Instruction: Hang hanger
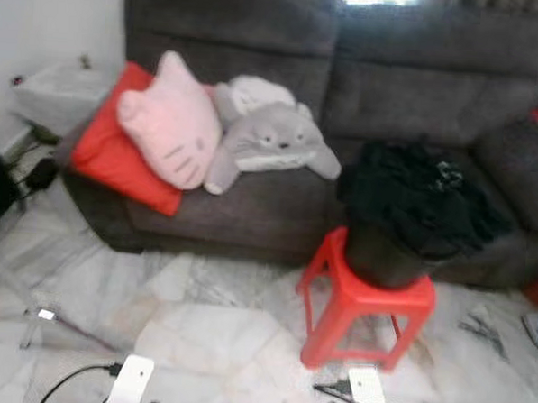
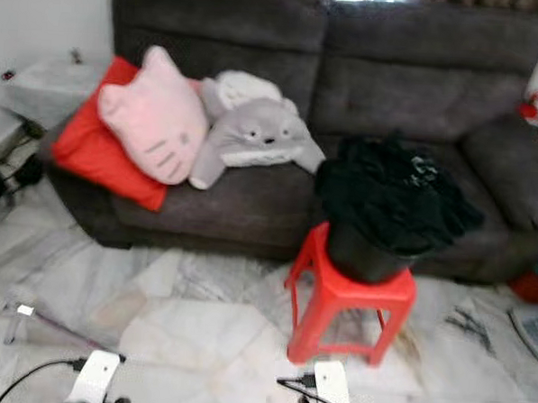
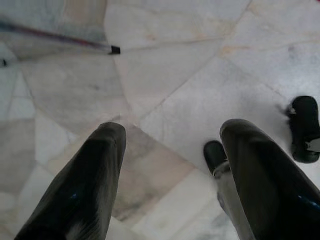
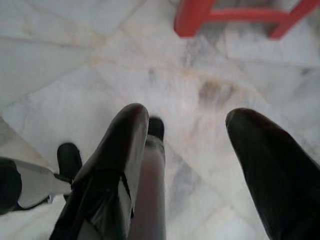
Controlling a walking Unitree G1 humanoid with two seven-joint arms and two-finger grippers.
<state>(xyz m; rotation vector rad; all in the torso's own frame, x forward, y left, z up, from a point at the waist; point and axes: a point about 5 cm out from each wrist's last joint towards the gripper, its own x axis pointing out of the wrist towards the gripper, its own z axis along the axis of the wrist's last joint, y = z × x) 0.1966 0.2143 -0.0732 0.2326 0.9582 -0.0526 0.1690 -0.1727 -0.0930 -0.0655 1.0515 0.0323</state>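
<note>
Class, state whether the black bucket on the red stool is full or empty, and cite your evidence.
Full. The black bucket on the red stool is heaped with dark clothes spilling over its rim.

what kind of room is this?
Most likely a home living room: a dark grey sofa with plush cushions, marble floor, and a red plastic stool holding a bin of dark clothes.

A heap of black clothing [image 1: 420,196] spills over the rim of a dark bucket [image 1: 385,257]. The bucket stands upright on a red plastic stool [image 1: 363,306], just in front of the grey sofa [image 1: 347,88]. Whether a hanger lies among the clothes cannot be told.
</note>
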